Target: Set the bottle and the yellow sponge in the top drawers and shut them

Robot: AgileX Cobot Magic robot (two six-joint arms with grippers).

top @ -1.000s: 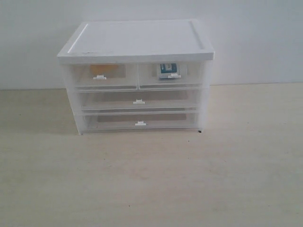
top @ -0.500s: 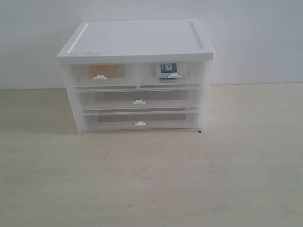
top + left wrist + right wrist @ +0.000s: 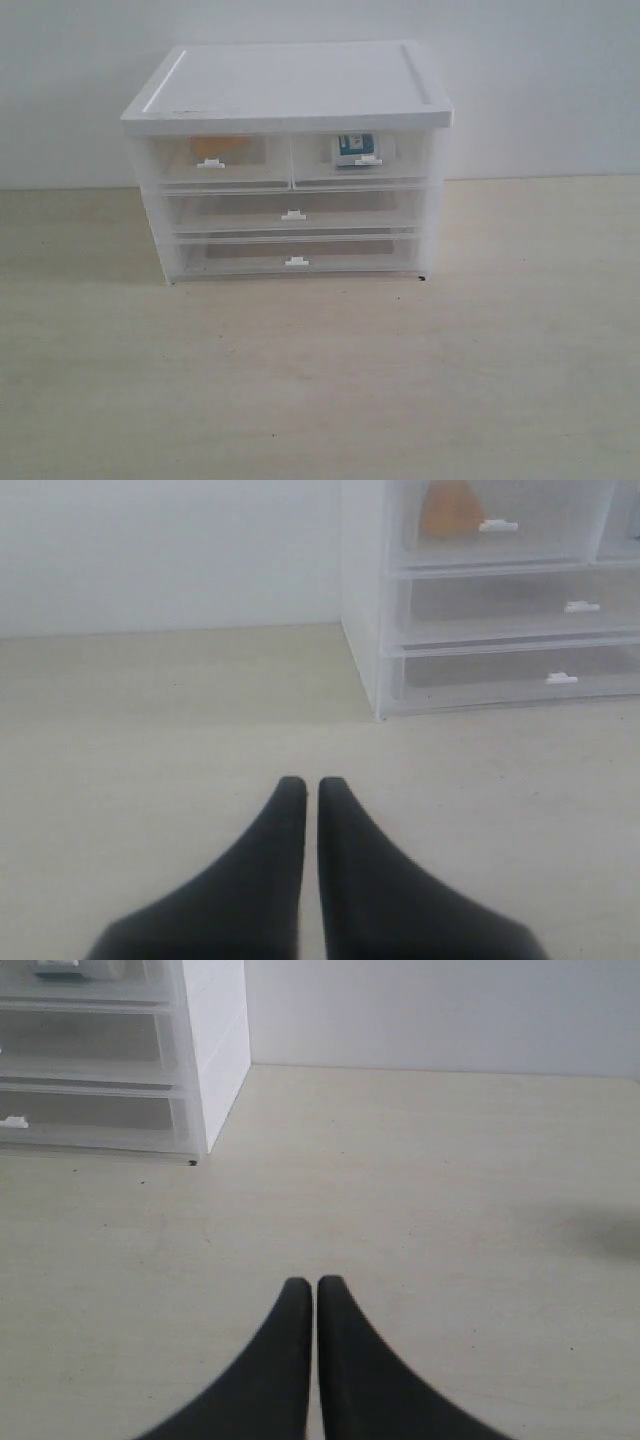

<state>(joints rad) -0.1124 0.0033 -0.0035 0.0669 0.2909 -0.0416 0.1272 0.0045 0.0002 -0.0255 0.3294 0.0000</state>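
The white-topped cabinet [image 3: 290, 85] stands at the back of the table. Both top drawers are pushed in flush. Through the clear front of the left top drawer [image 3: 215, 160] shows the yellow sponge [image 3: 218, 146], also seen as the sponge [image 3: 450, 508] in the left wrist view. The bottle [image 3: 353, 149], white-capped with a teal body, sits inside the right top drawer [image 3: 362, 158]. Neither arm appears in the exterior view. My left gripper [image 3: 303, 784] is shut and empty above the table, well short of the cabinet. My right gripper [image 3: 315, 1284] is likewise shut and empty.
Two full-width drawers [image 3: 292, 215] [image 3: 296, 261] below are shut too. The pale wooden table [image 3: 320, 380] stretches in front of the cabinet. A white wall [image 3: 540, 80] stands behind it.
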